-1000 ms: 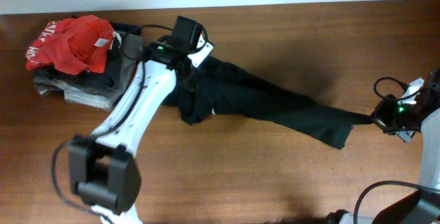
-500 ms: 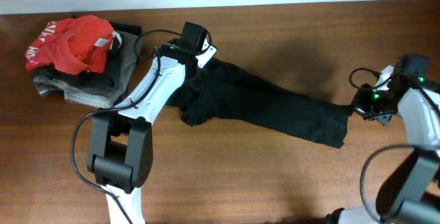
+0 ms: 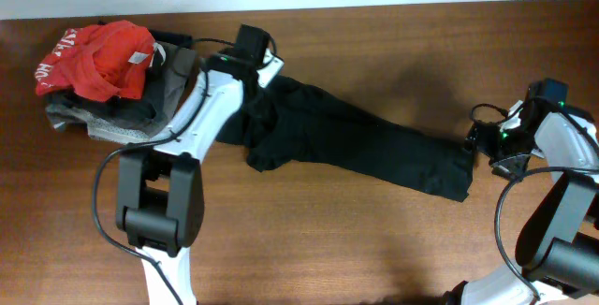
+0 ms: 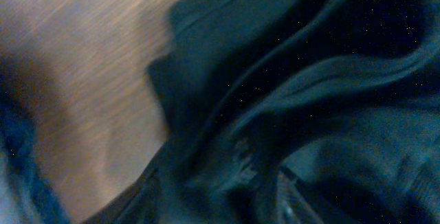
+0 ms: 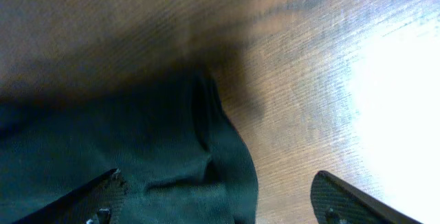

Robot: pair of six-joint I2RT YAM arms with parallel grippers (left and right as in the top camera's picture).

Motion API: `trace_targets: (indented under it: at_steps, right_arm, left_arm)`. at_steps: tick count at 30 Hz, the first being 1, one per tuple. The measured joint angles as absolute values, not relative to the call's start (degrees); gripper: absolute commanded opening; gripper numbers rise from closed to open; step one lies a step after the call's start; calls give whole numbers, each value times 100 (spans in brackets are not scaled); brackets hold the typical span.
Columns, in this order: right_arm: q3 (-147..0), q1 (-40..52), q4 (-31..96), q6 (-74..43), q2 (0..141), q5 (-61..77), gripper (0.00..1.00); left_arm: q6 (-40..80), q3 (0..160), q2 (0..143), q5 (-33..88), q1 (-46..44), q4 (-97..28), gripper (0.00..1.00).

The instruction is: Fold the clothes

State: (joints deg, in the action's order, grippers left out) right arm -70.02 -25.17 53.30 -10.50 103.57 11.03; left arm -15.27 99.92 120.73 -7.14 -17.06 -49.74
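The clothes (image 3: pixel 356 146), a large black shirt, lie stretched out in a long band from centre left to right on the wooden table (image 3: pixel 374 249). My left gripper (image 3: pixel 255 94) sits low over the bunched left end. In the left wrist view its fingers (image 4: pixel 285 196) stand apart, with dark folds (image 4: pixel 309 80) of the clothes lying between them, so the left gripper (image 4: pixel 213 200) is open. My right gripper (image 3: pixel 477 146) is at the right end of the clothes. It (image 5: pixel 220 203) stands wide open, and the hem of the clothes (image 5: pixel 137 141) lies flat between its fingers.
A pile of other garments sits at the back left: a red one (image 3: pixel 98 57) on top of grey and dark folded ones (image 3: pixel 122 118). The table's far edge runs along the top of the overhead view.
Both grippers have opened and let go of the shirt. The right gripper moved left, and the shirt's right end went slack and settled on the table.
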Motion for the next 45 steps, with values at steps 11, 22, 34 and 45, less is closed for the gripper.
trace_targets:
  at_steps: [11, 22, 34, 45]
  right_arm:
    - [-7122, -2633, 5800, -1052, 10357, 1131, 90]
    - [-6471, -2145, 4912, -1052, 10357, 1197, 91]
    - [-5723, -2051, 3881, -1039, 10160, 1083, 55]
    - [-5743, -2193, 3920, -1203, 10171, 972, 4]
  left_arm:
    - [-1343, 11924, 12081, -714, -1439, -6661, 71]
    - [-1343, 12130, 12081, -714, -1321, -6814, 71]
    - [-1343, 12132, 12081, -714, -1173, -6879, 71]
    - [-1343, 12134, 12081, -711, -1127, -6886, 72]
